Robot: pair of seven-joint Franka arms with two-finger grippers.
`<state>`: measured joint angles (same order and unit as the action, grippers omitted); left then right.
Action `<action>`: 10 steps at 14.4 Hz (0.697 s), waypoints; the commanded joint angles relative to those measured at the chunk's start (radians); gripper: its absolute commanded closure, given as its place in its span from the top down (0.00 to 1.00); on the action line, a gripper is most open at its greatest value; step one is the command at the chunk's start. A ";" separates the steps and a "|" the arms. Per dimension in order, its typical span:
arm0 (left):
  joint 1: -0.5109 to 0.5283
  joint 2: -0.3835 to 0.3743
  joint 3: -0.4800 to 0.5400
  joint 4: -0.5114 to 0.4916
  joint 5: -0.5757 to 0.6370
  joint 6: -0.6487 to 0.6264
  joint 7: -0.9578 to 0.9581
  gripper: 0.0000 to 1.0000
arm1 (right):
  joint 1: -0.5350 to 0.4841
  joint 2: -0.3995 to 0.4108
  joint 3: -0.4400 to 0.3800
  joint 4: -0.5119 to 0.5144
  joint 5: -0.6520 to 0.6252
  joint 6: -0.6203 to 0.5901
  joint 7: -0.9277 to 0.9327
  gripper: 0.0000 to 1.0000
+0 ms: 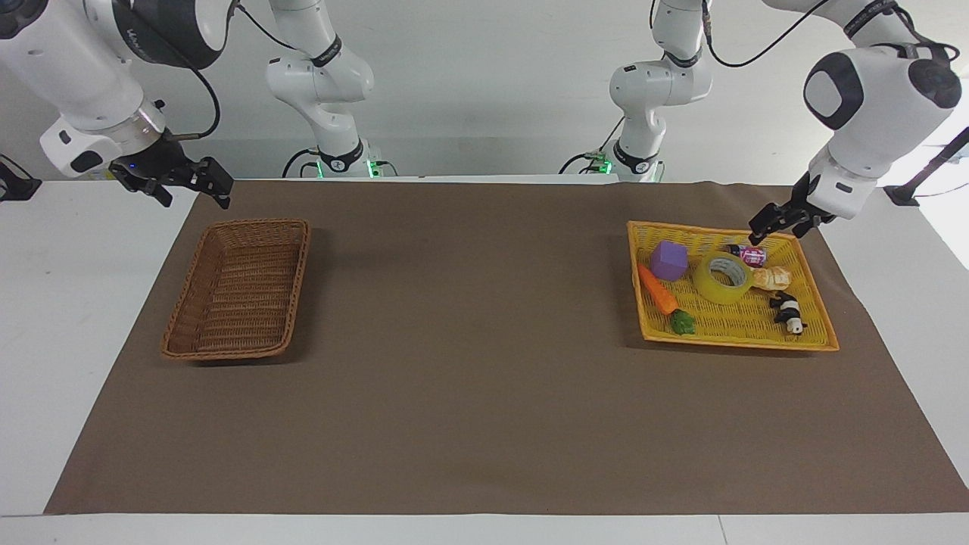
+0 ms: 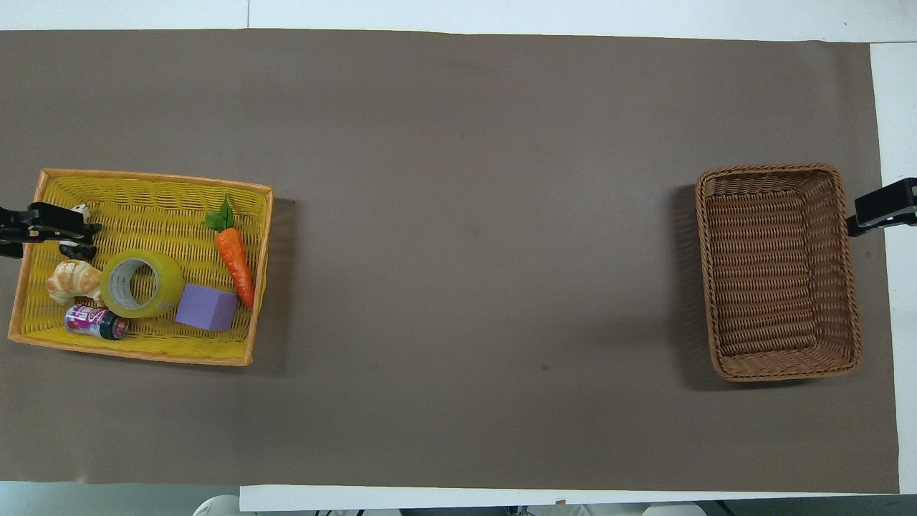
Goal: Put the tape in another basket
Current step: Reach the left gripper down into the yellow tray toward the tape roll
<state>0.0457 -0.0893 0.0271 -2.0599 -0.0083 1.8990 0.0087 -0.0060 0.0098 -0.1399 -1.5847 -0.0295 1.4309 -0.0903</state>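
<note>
The tape (image 1: 724, 277), a yellow roll with a pale core, lies flat in the yellow basket (image 1: 738, 329) at the left arm's end of the table; it also shows in the overhead view (image 2: 141, 284). My left gripper (image 1: 778, 225) hangs open and empty in the air over the yellow basket's edge, apart from the tape; in the overhead view the left gripper (image 2: 50, 223) partly covers the panda. The brown wicker basket (image 1: 227, 352) stands empty at the right arm's end (image 2: 781, 287). My right gripper (image 1: 191, 185) waits open beside the brown basket (image 2: 882, 208).
In the yellow basket, a purple cube (image 1: 669, 260) and a carrot (image 1: 657, 290) lie beside the tape. A small can (image 1: 751, 256), a croissant (image 1: 772, 278) and a toy panda (image 1: 789, 312) lie on its other flank. A brown mat (image 1: 469, 363) covers the table.
</note>
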 commanded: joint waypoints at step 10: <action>0.054 -0.015 -0.006 -0.298 -0.001 0.285 0.031 0.56 | -0.006 -0.022 0.006 -0.024 -0.006 0.005 -0.023 1.00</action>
<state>0.0873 -0.0937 0.0282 -2.3236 -0.0083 2.1459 0.0326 -0.0060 0.0098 -0.1399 -1.5847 -0.0295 1.4309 -0.0903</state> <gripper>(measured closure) 0.401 0.000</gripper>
